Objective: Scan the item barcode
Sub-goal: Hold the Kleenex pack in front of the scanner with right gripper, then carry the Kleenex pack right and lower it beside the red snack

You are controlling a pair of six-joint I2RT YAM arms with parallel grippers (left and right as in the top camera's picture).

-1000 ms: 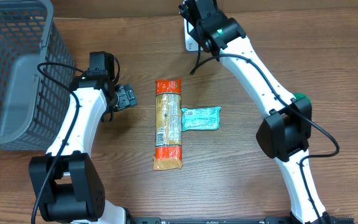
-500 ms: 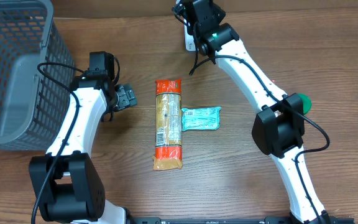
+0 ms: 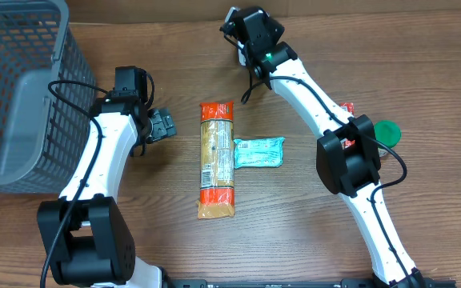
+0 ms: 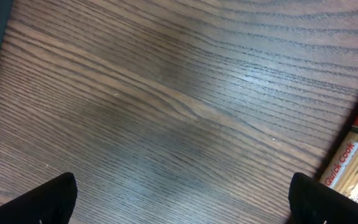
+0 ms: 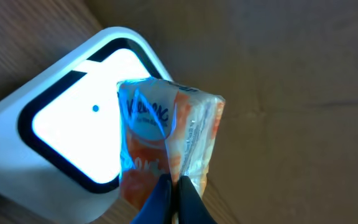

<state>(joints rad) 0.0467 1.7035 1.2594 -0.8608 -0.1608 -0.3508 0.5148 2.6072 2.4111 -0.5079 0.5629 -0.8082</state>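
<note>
The basket (image 3: 14, 88) sits at the left of the counter (image 3: 294, 232). The long pack (image 3: 217, 160) lies at centre, and the small packet (image 3: 258, 152) touches its right side. At the far edge, the right claw (image 5: 171, 186) holds a pouch (image 5: 166, 137) before the scanner (image 5: 67, 137).

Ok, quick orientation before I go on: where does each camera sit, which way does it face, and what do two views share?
Overhead: fixed above the table, looking straight down; left arm, right arm, basket and pasta pack show.
Left wrist: on the left arm, facing down at bare wood; the left gripper, open, shows fingertips in the bottom corners.
Right wrist: on the right arm, facing the lit scanner; the right gripper pinches an orange packet.
Shared: overhead and left wrist both show the pasta pack.
</note>
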